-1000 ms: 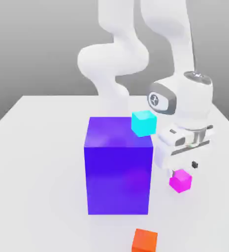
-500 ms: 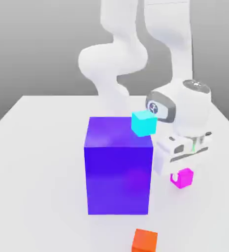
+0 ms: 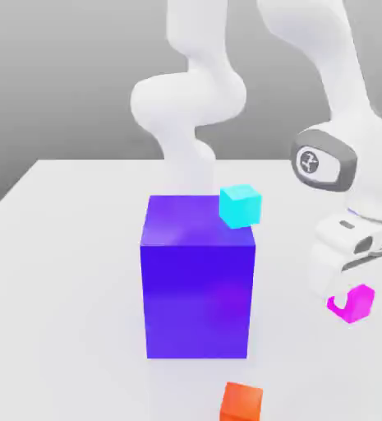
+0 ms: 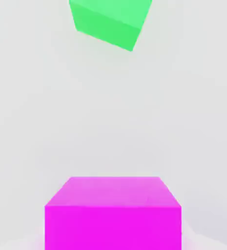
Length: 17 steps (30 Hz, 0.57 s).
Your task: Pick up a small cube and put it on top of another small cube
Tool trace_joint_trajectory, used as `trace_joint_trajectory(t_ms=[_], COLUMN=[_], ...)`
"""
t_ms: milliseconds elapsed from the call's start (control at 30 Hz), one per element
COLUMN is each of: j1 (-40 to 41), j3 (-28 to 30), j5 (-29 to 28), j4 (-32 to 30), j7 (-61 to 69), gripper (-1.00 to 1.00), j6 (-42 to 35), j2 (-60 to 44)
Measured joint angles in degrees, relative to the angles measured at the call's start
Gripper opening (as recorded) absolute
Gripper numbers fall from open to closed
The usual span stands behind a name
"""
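Magenta cube (image 3: 359,303) pinched in the gripper (image 3: 351,302).
Jaws closed on the cube, which sits between them, one white fingertip (image 3: 340,301) overlapping its face in the exterior view. Cube located toward the exterior view's right, apart from the big blue-purple block (image 3: 197,300); green cube (image 4: 108,22) near it, not touching. Clearance above the table (image 3: 71,288) cannot be determined.

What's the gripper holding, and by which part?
The magenta cube, gripped by its sides; the gripper's fingertip covers part of one side.
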<state>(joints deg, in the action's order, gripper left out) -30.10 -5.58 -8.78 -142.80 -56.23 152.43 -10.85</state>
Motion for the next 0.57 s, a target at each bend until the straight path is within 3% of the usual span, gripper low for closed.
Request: trace_joint_trajectory(t_ms=[300, 433, 467, 567], j1=[2.16, 2.21, 2.01, 2.01], j3=[-1.07, -0.55, -0.29, -0.29], j5=[4.09, 4.13, 3.87, 3.87], j4=[18.46, 21.84, 22.04, 22.04], j7=[7.20, 7.90, 7.74, 7.74], gripper=[-1.00, -1.00, 1.00, 1.00], j6=[-9.37, -6.02, -4.57, -4.57], j2=[-8.41, -14.81, -16.47, -16.47])
